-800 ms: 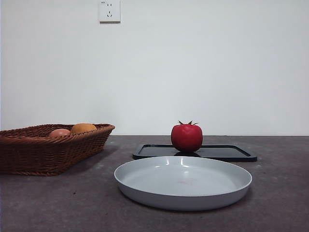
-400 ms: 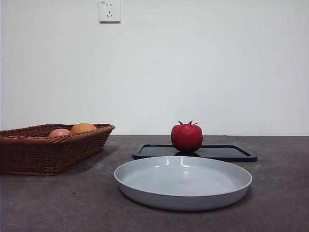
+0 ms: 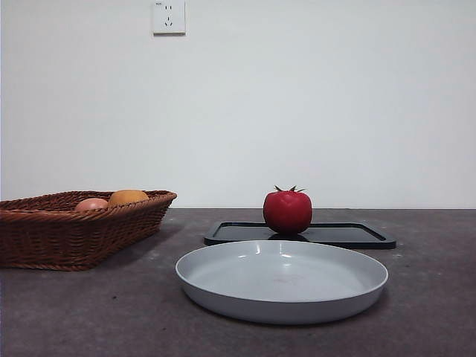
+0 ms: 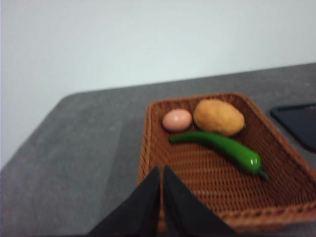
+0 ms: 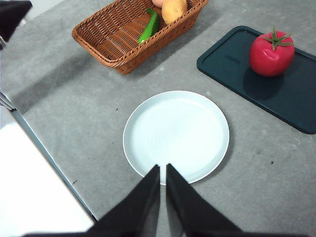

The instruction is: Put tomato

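Sitting on black tray [image 5: 276, 94], tomato [image 5: 271, 52] well apart from both seemingly clenched grippers.

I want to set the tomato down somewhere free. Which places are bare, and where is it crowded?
The white plate is bare. The black tray is free beside the tomato. The near half of the basket is bare; its far end is crowded by a pepper and two fruits.

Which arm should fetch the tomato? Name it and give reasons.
Probably right. Its shut gripper points toward the plate with the tomato in view; the left gripper faces the basket.
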### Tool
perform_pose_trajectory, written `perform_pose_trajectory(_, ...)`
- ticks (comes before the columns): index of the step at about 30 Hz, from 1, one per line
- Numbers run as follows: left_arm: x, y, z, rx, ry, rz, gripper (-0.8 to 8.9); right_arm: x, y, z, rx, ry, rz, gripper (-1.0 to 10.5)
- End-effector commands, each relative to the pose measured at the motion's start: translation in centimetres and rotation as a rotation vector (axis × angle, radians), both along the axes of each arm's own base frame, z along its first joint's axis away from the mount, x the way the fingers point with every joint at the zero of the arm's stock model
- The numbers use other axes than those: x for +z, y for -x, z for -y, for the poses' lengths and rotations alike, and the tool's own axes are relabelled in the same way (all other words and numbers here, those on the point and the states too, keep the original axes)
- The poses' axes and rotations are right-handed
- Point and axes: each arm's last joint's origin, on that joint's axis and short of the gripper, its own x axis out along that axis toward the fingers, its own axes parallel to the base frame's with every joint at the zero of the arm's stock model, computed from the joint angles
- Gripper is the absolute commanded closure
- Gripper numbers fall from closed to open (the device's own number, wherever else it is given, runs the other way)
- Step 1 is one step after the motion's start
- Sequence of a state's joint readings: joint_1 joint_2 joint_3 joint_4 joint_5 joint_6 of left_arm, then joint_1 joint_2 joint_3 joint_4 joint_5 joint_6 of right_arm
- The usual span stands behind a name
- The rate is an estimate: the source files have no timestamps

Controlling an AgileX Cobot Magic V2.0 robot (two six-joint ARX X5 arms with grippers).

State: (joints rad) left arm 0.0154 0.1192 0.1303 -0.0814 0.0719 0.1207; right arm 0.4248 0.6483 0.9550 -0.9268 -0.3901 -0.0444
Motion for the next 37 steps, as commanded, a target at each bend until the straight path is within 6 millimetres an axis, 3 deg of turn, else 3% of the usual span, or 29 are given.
perform_pose_trajectory(1, -0.7, 0.1, 0.0, 0.008, 0.009, -0.015, 8.06, 0.3, 0.0, -0.1, 0.002, -0.014, 0.008, 9.4)
perform_pose_trajectory(18, -4.2, 0.3, -0.1, 0.037, 0.029, -0.113, 8.06, 0.3, 0.0, -0.1, 0.002, -0.014, 0.008, 9.4)
perform_pose_trajectory(37, -4.2, 0.3, -0.1, 0.036, 0.033, -0.109, 8.06, 0.3, 0.0, -0.1, 0.002, -0.014, 0.008, 9.4)
